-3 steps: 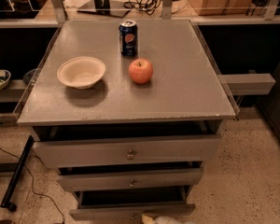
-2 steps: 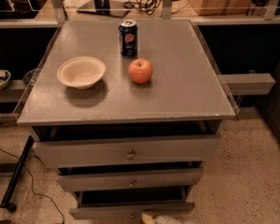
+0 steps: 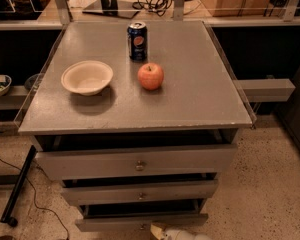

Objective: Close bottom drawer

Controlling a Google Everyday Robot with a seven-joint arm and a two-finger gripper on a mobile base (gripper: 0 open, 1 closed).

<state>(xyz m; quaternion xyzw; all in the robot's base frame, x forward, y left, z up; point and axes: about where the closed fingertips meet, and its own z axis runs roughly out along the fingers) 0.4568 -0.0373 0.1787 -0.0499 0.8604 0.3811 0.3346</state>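
The bottom drawer [image 3: 140,221] is the lowest and narrowest of three grey metal drawers in the cabinet. It stands slightly pulled out, with a dark gap above its low flat front and a small knob [image 3: 142,227] at the centre. My gripper [image 3: 177,233] shows as a white tip at the bottom edge of the camera view, just right of and below the knob, close to the drawer front. The middle drawer [image 3: 140,192] and top drawer [image 3: 137,162] above it also stand slightly out.
On the grey cabinet top [image 3: 200,99] stand a white bowl [image 3: 87,77], a red apple [image 3: 150,76] and a blue soda can [image 3: 137,40]. A black pole [image 3: 17,189] and a cable lie on the speckled floor at left. Shelving runs behind the cabinet.
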